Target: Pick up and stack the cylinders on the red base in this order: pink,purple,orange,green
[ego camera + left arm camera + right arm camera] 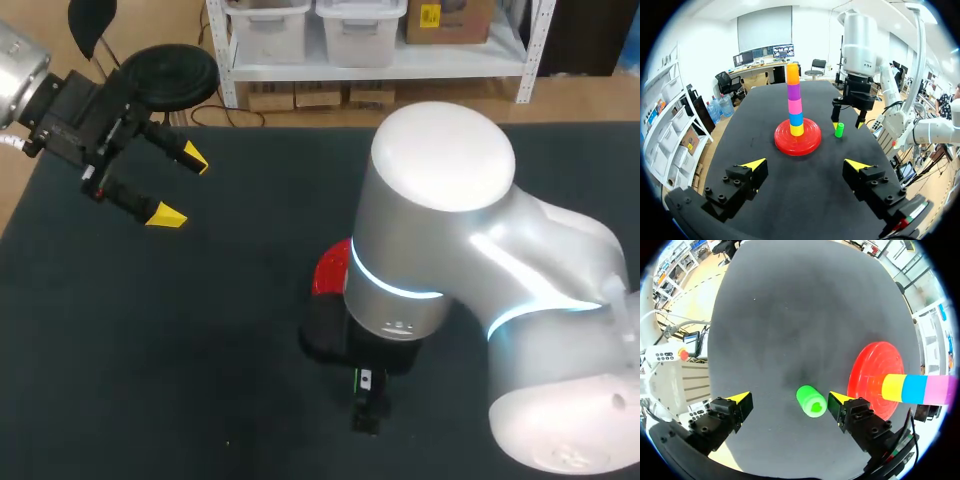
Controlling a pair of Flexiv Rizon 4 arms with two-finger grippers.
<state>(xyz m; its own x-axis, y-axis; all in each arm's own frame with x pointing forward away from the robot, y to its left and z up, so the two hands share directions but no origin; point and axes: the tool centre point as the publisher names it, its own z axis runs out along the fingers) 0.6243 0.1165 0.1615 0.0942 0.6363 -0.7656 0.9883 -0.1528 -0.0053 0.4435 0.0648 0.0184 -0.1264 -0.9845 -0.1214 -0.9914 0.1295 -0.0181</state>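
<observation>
The right gripper (788, 400) hovers with released fingers (740, 401) straddling the upright green cylinder (811, 401), which stands off-centre, nearer the finger beside the red base (870, 365).

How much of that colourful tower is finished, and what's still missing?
Done: pink, purple and orange sit stacked over the red base. In hand: the right gripper is open around the green cylinder on the table. Still to do: gripping it and capping the stack.

Head view looks down from behind; both wrist views share the red base (809, 140), right nearer.
</observation>
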